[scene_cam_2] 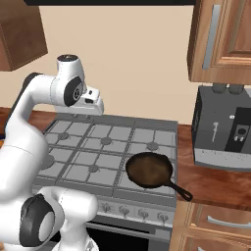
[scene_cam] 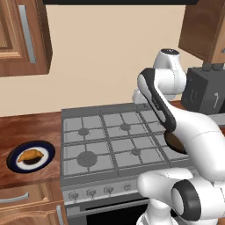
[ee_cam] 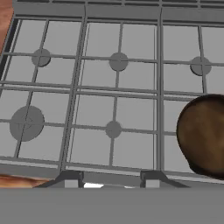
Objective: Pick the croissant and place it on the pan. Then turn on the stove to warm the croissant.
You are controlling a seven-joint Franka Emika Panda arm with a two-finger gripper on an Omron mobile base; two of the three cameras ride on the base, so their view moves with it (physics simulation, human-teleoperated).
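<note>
The croissant (scene_cam: 30,155) lies on a blue-rimmed plate (scene_cam: 47,148) on the wooden tabletop (scene_cam: 26,127), to the left of the stove (scene_cam: 105,140) and well apart from it in the left base view. Its long axis runs roughly left to right across the plate, a little tilted, with the crescent tips pointing toward the plate's edges.

The gripper (ee_cam: 109,179) hangs over the middle of the stove, and the hand view looks down on the grates. The two fingers (ee_cam: 70,178) rise at the bottom of that view with a wide gap between them, and nothing is held between them. In the base views the hand is partly hidden by the arm, so its exact height above the grates cannot be told.

The pan (scene_cam_2: 149,170) rests on the front right burner, its handle pointing toward the front right corner. In the hand view its dark bowl shows at the right edge.

So the croissant lies to the robot's left of the fingers, and the pan lies to the right, on the opposite side. The pick is not yet done. The coming move probably needs a long swing to the left, beyond the stove's edge, and then a descent with the fingers set across the short width of the pastry.
</note>
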